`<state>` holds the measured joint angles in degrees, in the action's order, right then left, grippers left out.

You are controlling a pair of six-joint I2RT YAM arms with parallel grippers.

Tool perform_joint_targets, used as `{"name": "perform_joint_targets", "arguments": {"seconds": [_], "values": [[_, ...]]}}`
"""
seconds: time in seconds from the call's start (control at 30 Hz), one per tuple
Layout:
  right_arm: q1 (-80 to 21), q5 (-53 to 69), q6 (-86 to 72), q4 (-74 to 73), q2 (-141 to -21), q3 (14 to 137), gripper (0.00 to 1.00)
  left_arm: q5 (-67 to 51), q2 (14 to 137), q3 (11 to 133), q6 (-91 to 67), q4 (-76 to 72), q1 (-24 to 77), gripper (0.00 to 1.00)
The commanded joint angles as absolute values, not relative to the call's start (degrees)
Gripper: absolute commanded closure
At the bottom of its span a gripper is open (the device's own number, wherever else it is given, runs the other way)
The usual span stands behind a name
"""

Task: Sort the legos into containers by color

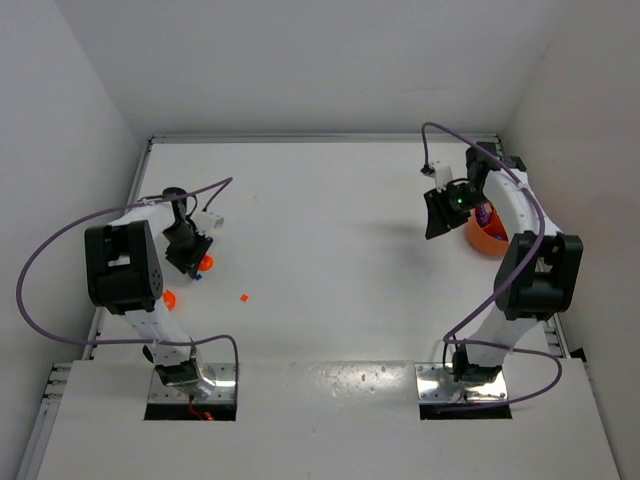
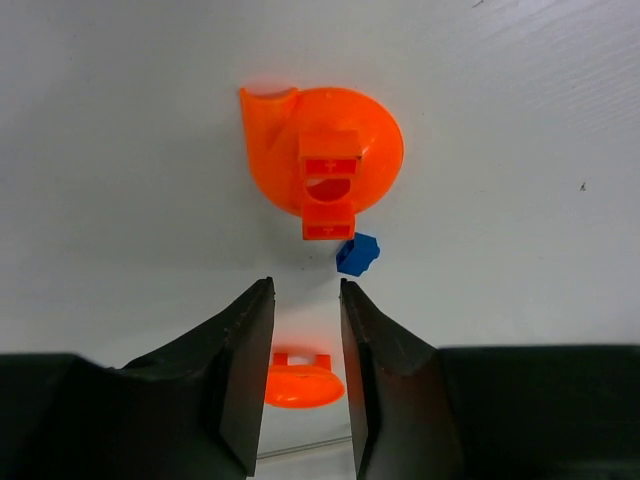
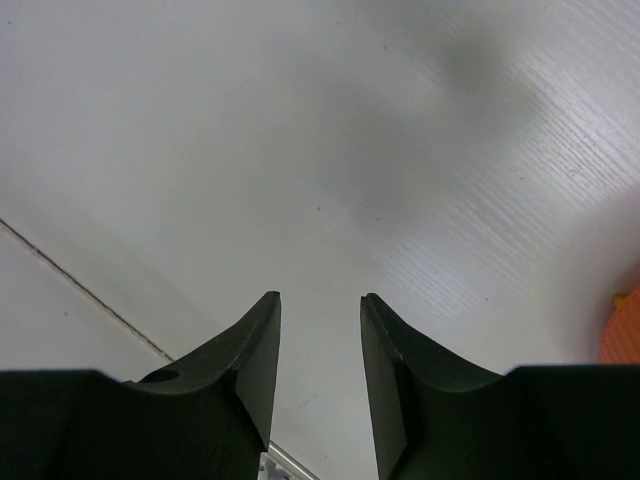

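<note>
A tiny blue lego [image 2: 357, 254] lies on the white table just ahead of my left gripper's right fingertip, beside a round orange cup [image 2: 320, 160] with a tab handle. A second small orange cup [image 2: 303, 383] shows between the fingers, nearer the arm. In the top view the blue lego [image 1: 198, 276] lies beside the orange cup [image 1: 206, 263], and an orange-red lego [image 1: 244, 298] lies alone to their right. My left gripper [image 2: 306, 290] [image 1: 192, 260] is open and empty above the table. My right gripper [image 3: 320, 297] [image 1: 438, 212] is open and empty, held high at the far right.
A larger orange bowl [image 1: 488, 238] with something purple [image 1: 486, 213] in it stands beside the right arm; its rim shows in the right wrist view [image 3: 624, 330]. The second orange cup [image 1: 168, 298] sits against the left arm. White walls close the table on three sides.
</note>
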<state>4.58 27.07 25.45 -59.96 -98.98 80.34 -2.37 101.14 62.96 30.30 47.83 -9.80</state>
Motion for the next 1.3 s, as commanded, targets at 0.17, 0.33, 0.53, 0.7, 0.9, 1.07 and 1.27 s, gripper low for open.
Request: {"name": "perform_joint_targets", "arguments": {"seconds": [0.17,0.33,0.53,0.7,0.9,1.07,1.27], "values": [[4.3,27.9,24.9,-58.5,-96.9,80.0,0.62,-7.4,103.8,64.3,31.3,47.5,-10.0,0.58],[4.3,27.4,24.9,-58.5,-96.9,80.0,0.62,-8.5,105.7,64.3,30.8,46.9,-9.5,0.57],[4.3,27.4,24.9,-58.5,-96.9,80.0,0.62,-10.3,105.7,64.3,30.8,46.9,-7.9,0.56],[4.3,27.4,24.9,-58.5,-96.9,80.0,0.62,-12.3,105.2,64.3,30.8,47.5,-7.4,0.56],[4.3,27.4,24.9,-58.5,-96.4,79.5,0.62,-15.1,104.0,63.8,29.5,48.7,-5.3,0.56],[4.3,27.4,24.9,-58.5,-95.8,78.9,0.62,-17.7,103.4,63.8,27.0,49.2,0.1,0.56],[4.3,27.4,24.3,-58.5,-95.2,78.4,0.62,-20.0,103.9,68.1,23.0,49.2,3.3,0.56]]}}
